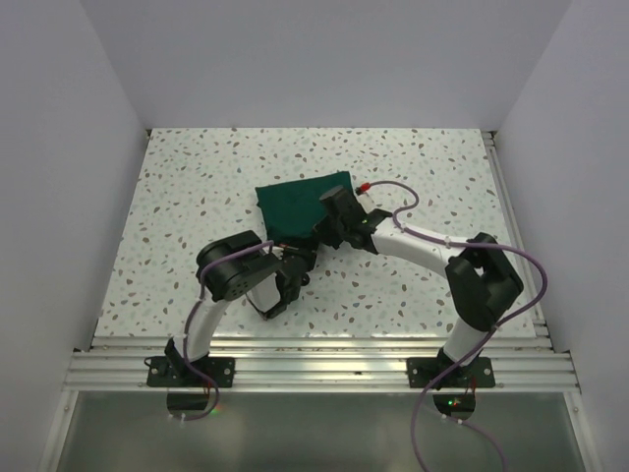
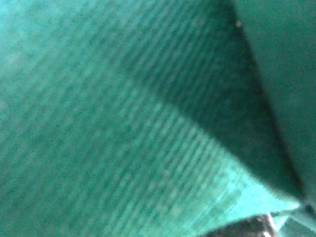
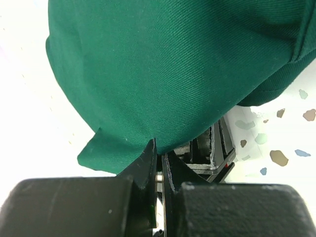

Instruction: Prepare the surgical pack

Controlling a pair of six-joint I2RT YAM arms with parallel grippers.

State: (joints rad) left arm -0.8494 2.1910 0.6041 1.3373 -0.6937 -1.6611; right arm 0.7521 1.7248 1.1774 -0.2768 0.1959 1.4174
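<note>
The surgical pack shows as a dark green cloth bundle [image 1: 295, 202] lying mid-table. In the right wrist view the cloth [image 3: 173, 64] bulges overhead, and my right gripper [image 3: 160, 148] is shut on its near hem. From above, that right gripper [image 1: 320, 234] sits at the cloth's front edge. The left gripper [image 1: 298, 256] is just beside it at the front corner. Its black fingers [image 3: 210, 148] reach under the same hem. Green cloth [image 2: 123, 123] fills the left wrist view, hiding the left jaws. Anything inside the bundle is hidden.
A speckled white tabletop [image 1: 197, 197] is walled in white on three sides. An aluminium rail [image 1: 314, 359] runs along the near edge. A purple cable with a red tip [image 1: 366, 185] loops just right of the cloth.
</note>
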